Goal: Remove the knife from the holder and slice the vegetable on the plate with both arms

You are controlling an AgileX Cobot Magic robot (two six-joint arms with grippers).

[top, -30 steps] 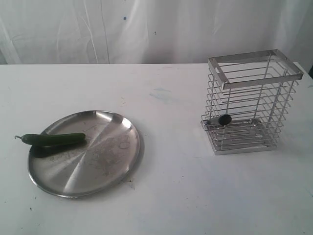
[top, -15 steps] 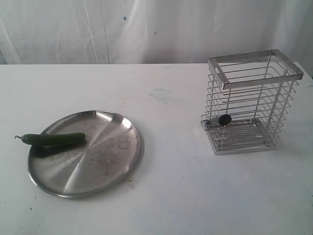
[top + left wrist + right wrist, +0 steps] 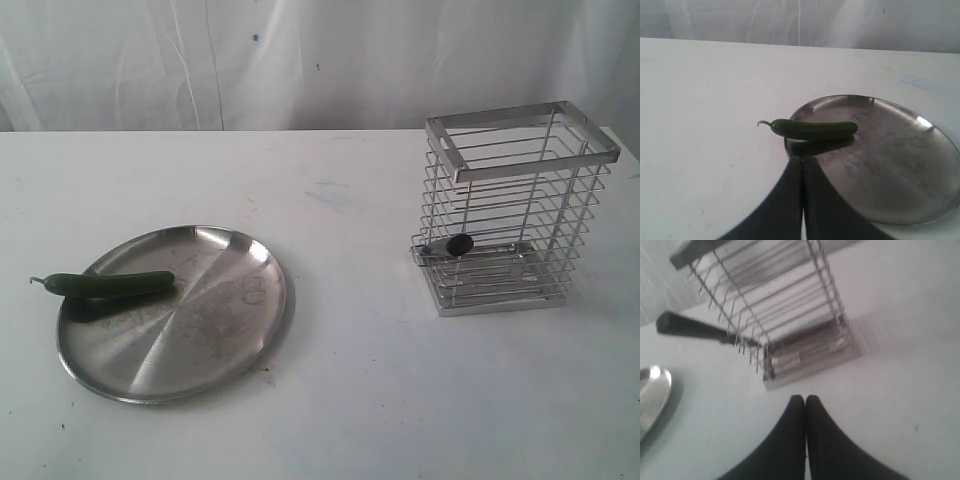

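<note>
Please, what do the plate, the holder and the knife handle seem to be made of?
The plate looks like stainless steel: shiny, with bright reflections and fine scuffs. The holder seems to be silver metal wire, with thin horizontal bars and a flat banded rim. The knife handle, sticking out through the bars, is matte black, perhaps plastic; the blurred pictures leave that open.

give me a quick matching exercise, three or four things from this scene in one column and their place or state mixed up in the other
Things:
1. vegetable
2. knife
3. holder
4. left gripper

Place or state:
A. fingers shut, holding nothing
B. stands upright on the right of the table in the exterior view
C. lies across the plate's left rim, stem past the edge
D. handle pokes out through the wire bars

Pairs: 1-C, 2-D, 3-B, 4-A
</note>
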